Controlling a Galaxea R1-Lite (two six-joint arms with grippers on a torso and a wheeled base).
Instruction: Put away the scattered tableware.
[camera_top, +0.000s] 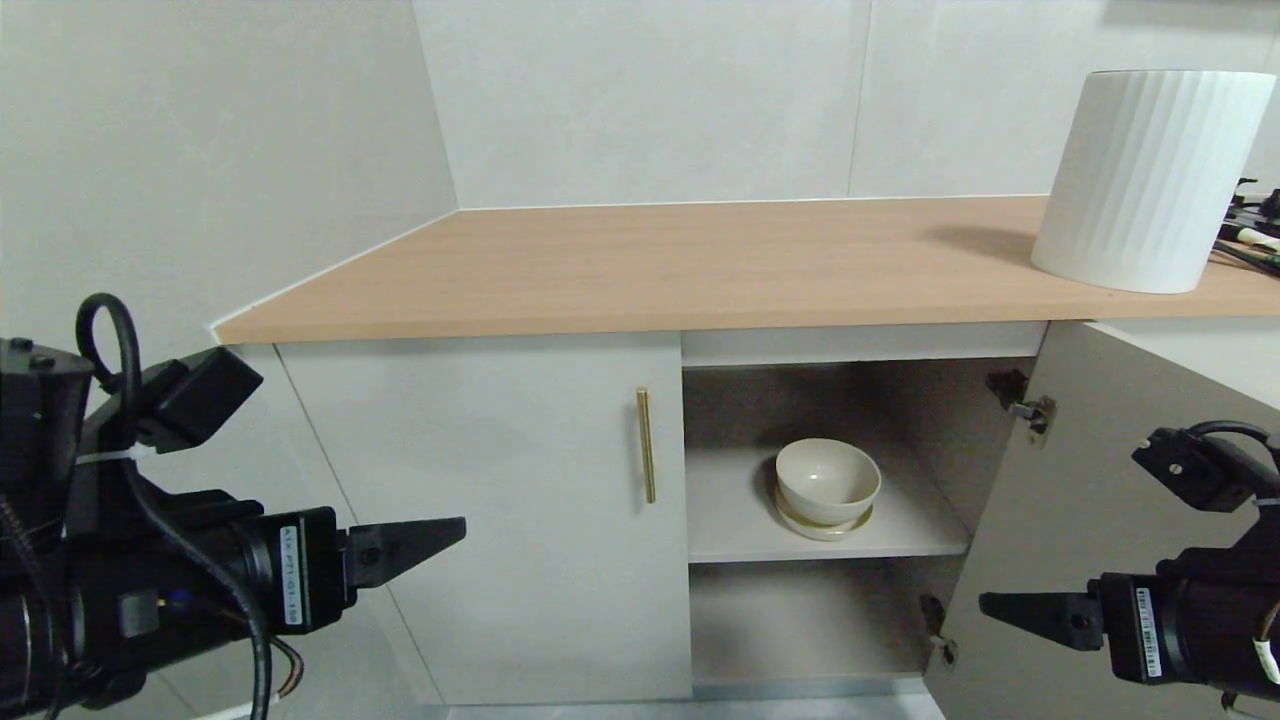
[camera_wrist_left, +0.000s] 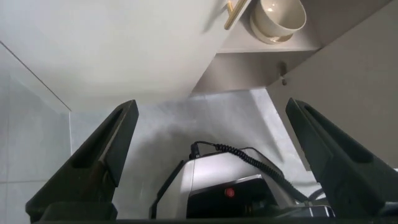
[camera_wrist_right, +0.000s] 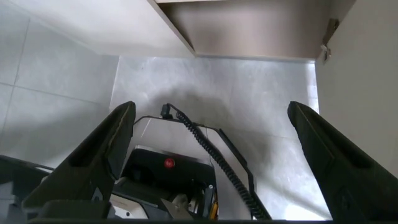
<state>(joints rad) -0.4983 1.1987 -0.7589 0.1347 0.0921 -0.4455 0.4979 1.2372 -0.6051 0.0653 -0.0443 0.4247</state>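
Lower left of the frame: left gripper, level, pointing toward the closed cabinet door; fingers spread wide apart, gripping nothing. Just left of centre: slim gold handle, upright near that door's right edge. Across the middle, above the doors: wooden countertop. Right of centre, inside the open compartment: cream bowl, upright on a saucer, both on the upper shelf. Upper right: white ribbed vessel, standing on the countertop. Toward the right edge: open door, swung outward. Lower right: right gripper, in front of the open door, fingers likewise set wide apart
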